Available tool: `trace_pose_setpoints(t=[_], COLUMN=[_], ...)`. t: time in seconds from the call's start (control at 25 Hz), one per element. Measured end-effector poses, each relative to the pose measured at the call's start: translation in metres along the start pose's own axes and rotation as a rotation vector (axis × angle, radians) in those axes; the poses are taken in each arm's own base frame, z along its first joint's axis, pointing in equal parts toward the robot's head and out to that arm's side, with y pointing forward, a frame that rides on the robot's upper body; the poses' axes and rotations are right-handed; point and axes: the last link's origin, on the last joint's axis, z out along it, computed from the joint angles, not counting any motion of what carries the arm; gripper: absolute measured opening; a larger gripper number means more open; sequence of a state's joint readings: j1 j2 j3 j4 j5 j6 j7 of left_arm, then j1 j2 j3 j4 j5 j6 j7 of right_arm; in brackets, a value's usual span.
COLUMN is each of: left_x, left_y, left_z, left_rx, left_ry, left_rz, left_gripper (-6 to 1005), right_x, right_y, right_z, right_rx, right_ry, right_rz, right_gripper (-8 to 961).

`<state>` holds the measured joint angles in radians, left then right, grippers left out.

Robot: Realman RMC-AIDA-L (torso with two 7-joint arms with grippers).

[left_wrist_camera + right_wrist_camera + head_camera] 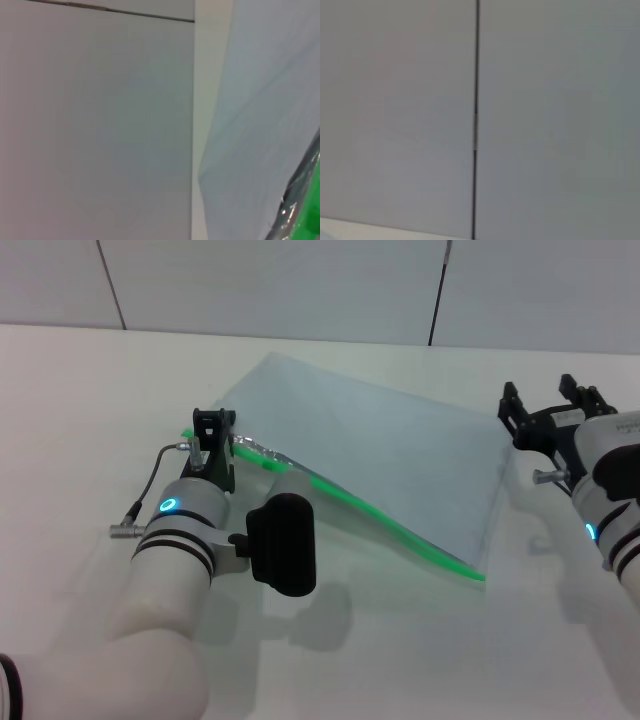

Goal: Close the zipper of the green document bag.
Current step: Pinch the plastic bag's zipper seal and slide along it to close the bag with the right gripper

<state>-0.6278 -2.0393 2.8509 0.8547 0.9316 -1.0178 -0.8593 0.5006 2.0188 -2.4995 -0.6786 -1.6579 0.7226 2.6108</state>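
Zipper: the thin bright green plastic zipper [400, 530] runs along the long edge of the bag that faces the robot, from the left gripper's fingers out to the bag's near right corner; near the fingers the strip looks parted and crinkled, with clear film showing.
Bag: the large flat green document bag [380, 445] of translucent pale blue-white plastic lies on the white table [90, 390], spread between the two grippers.
Left gripper: the black left gripper [212, 435] sits at the zipper's left end, fingers drawn close together on the green strip; it seems to pinch it, though the contact is partly hidden.
Left wrist view: bag sheet [260, 115] and green edge [306, 220] close by.
Right gripper: the black right gripper [548, 408] hangs just beyond the bag's far right corner, fingers spread, holding nothing.
Backdrop: grey panelled wall [545, 115].
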Motion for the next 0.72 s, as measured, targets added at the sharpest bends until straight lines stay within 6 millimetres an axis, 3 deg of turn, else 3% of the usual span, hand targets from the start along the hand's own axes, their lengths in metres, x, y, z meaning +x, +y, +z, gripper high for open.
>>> trace_pose_setpoints(t=[0.24,0.72], left_x=[0.004,0.008], left_y=[-0.009,-0.017], left_z=[-0.003,-0.007], left_rx=[0.069,0.136], left_ry=[0.031,0.073], left_rz=[-0.021,-0.039], left_gripper=[54,54], right_x=[-0.006,-0.015], right_y=[0.017,0.033], right_z=[-0.008,-0.032], right_rx=[-0.075,-0.185], right_ry=[-0.042,-0.123], right_rz=[-0.034,-0.106], right_gripper=[710,709])
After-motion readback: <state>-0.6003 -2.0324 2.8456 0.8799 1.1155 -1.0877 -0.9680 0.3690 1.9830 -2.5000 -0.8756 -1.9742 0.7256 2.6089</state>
